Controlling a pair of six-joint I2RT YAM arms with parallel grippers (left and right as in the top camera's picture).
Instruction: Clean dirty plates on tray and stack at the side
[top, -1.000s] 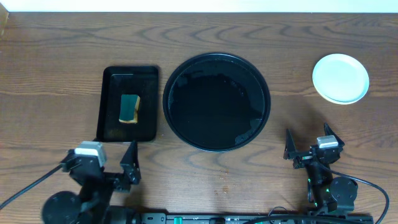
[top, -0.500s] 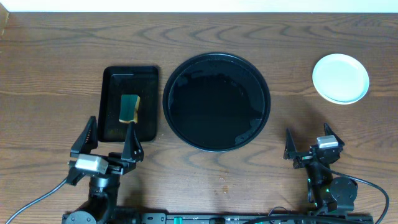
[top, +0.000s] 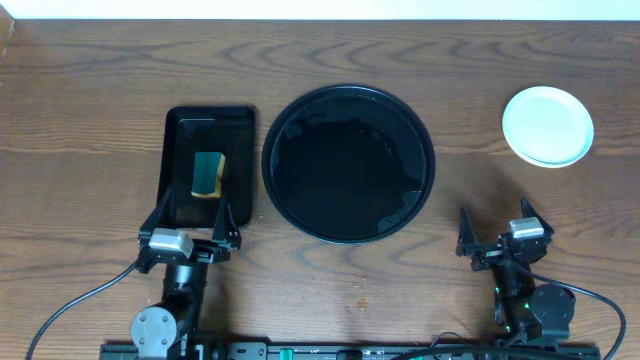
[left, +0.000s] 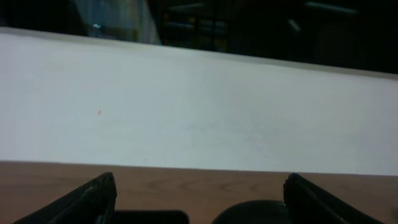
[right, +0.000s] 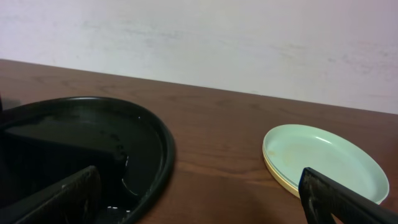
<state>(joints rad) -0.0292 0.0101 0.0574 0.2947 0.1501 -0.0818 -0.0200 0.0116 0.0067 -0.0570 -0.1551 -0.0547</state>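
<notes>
1. The tray (top: 348, 165) sits mid-table, and I see no plate in it from overhead. The right wrist view shows only a bare black floor with some wet shine in the tray.
2. The plates (top: 547, 125) lie in one flat stack on the table (top: 100, 90), well to the right of the tray and clear of its rim. In the right wrist view the plates (right: 323, 158) show a pale top one with a yellowish edge just under it. I cannot count a third, nor tell whether any smear is left.
3. The right gripper (top: 493, 208) hangs on the near side of the tray, off its right edge. Its jaws are spread wide with nothing between them, as the right gripper (right: 199, 202) also shows from its own camera.
4. The left gripper (top: 193, 208) is off the tray's left side at the near end of the small tray (top: 170, 165), which holds the sponge (top: 208, 175). It is wide open and empty too. From its own camera the left gripper (left: 199, 205) looks mostly at the wall.
5. The relation I'd steer by is that the stack lies ahead and slightly right of the right gripper, on the same side of the tray. The whole tray lies between the stack and the left arm, so the right arm is plainly the nearer. The plates are round, so no long axis matters, only the near rim.
6. With the tray bare and the stack set aside, I judge the job essentially finished.
</notes>
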